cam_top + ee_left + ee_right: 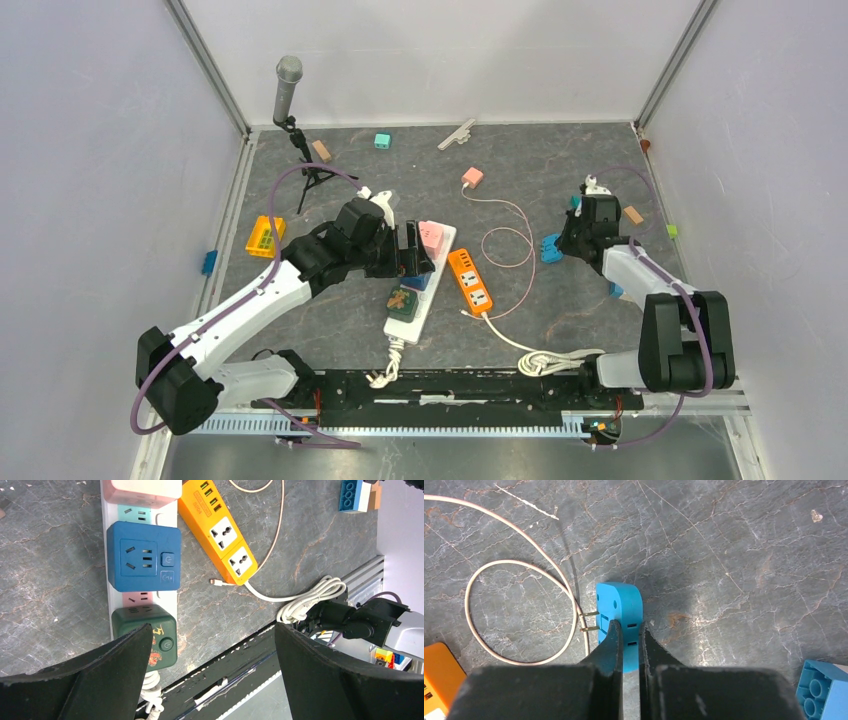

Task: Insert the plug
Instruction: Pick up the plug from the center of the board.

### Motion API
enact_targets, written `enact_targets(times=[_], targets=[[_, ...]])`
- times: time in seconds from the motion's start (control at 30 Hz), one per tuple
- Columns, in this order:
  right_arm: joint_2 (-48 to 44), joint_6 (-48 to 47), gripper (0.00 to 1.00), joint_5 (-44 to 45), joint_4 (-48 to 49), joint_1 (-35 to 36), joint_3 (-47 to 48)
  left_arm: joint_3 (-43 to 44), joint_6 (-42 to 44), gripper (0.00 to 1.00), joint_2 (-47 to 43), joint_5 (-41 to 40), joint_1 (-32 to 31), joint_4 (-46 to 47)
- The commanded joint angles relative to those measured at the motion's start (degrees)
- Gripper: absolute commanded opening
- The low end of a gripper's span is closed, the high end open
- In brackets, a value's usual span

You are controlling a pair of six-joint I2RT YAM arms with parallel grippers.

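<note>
A light blue plug point(620, 601) with two brass prongs pointing left lies on the grey table. My right gripper point(629, 628) is shut on its body from both sides; in the top view the plug point(551, 248) sits at that gripper point(570, 240). My left gripper point(212, 630) stands open above the near end of the white power strip point(169, 598), holding nothing. The strip carries a pink adapter point(142, 490), a blue adapter point(142, 555) and a green adapter point(157, 635). An orange power strip point(470, 280) lies beside it.
A thin pale cable point(519, 577) loops just left of the plug's prongs. A blue toy brick point(821, 690) lies to the right. A microphone on a tripod point(288, 85), a yellow basket point(264, 236) and small blocks dot the back of the table.
</note>
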Motion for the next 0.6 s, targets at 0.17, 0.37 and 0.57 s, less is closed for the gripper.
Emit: enact_targets(times=[0.17,0.37,0.57], targets=[[-0.70,-3.17,0.00,-1.10,-7.54,0.16,-1.59,0.24,1.04,0.97,-0.35,-0.83,0.32,2.12],[-2.55,-3.28,0.00,-6.83,-7.38,0.14,-1.23,0.41,1.02,0.97,-0.16,-0.34,0.33,2.30],[-5.59,-2.18,0.00,-15.03,-7.48,0.16,-0.77,0.21,0.22,0.98,-0.42,0.60,0.33,4.00]])
